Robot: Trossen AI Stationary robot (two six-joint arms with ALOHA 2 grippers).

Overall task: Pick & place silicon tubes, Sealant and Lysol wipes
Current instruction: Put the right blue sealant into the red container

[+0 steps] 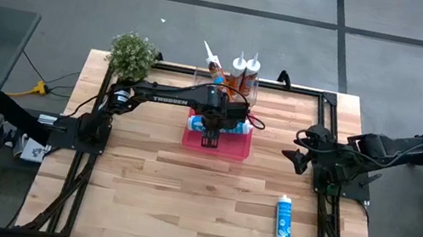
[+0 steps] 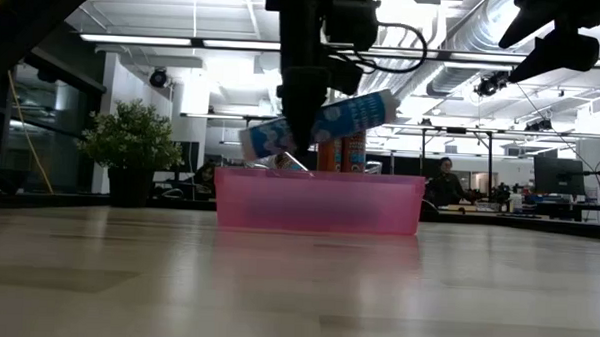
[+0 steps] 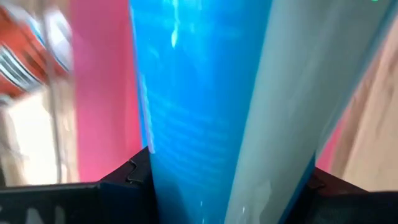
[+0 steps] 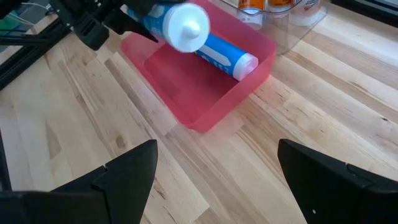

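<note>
From above, the left gripper [image 1: 212,127] hangs over the pink bin [image 1: 239,148], clamped on a blue tube [image 1: 231,127]; another tube [image 1: 284,229] lies on the table [image 1: 181,199]. At table height, the held tube [image 2: 322,122] tilts above the bin [image 2: 319,201]. The right gripper [image 4: 214,171] waits apart, fingers spread.

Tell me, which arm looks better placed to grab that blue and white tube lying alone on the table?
The right. Its open gripper hangs at the table's right side, near the loose tube. The left gripper is busy over the pink bin, shut on another blue tube.
</note>
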